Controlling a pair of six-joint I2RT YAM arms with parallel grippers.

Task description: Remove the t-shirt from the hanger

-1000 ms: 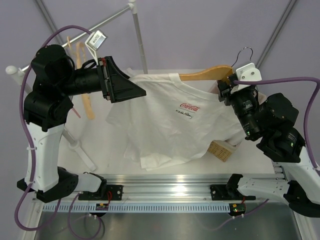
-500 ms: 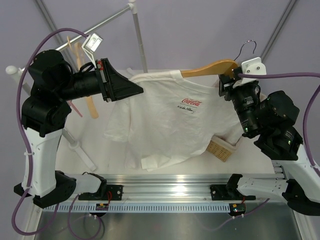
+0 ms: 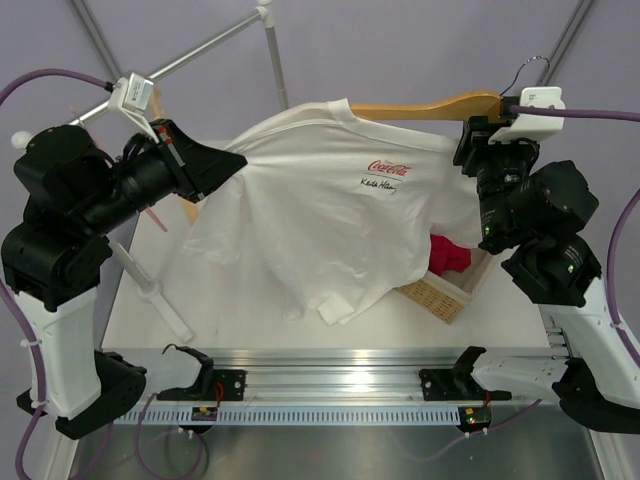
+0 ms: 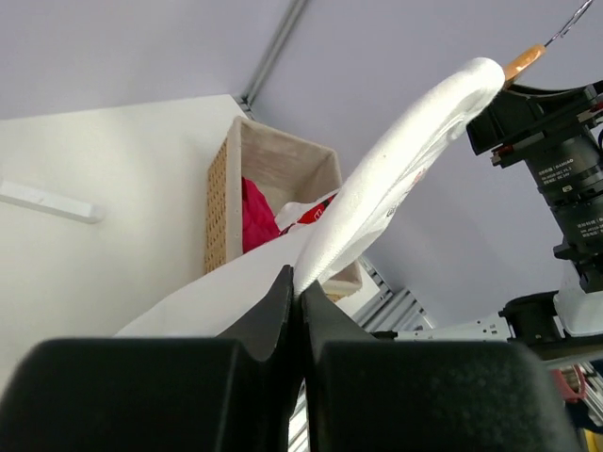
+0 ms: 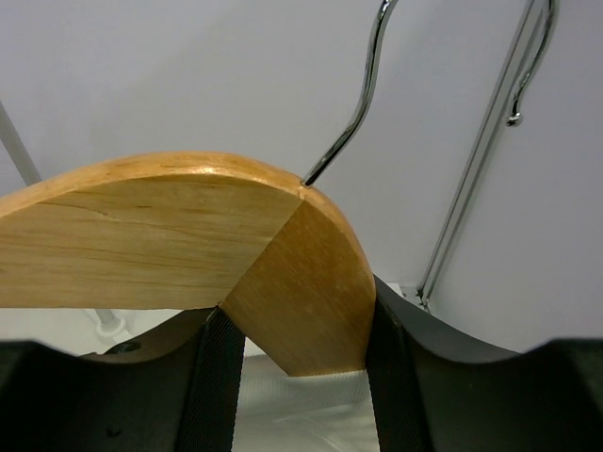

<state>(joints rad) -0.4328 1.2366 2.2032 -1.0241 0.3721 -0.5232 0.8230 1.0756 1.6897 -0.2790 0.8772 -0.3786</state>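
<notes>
Over the white tabletop (image 3: 230, 320) the t-shirt (image 3: 330, 220) is strung out wide between the two arms, small red script facing up. It is the biggest thing here and only partly free. The left pincer (image 3: 238, 160) is pressed together on a fold of the shirt's left shoulder and draws it away to the left. The left wrist view shows the fingers (image 4: 283, 311) closed tight on the white cloth.

The hanger (image 3: 430, 107) is up at the right, and its right half shows as bare wood beyond the collar. Its left half is hidden, and I judge it is under the fabric, so the shirt has yet to slide off that end. The right pincer (image 5: 301, 372) clamps the wooden shoulder just below the silver hook (image 5: 363, 94), one finger on each side.

What is left, as I see it, is to pull the two further apart until the collar clears the hidden end.

Around them, the clothes rack's metal post (image 3: 275, 50) stands just behind the collar, close to the line of the pull. The wicker basket (image 3: 440, 298) sits under the shirt's right side with a red cloth (image 3: 450, 252) in it. The hem hangs close over both, and I cannot tell whether it touches them. A white rod (image 3: 150, 290) lies on the tabletop near the left arm, well apart from the shirt.
</notes>
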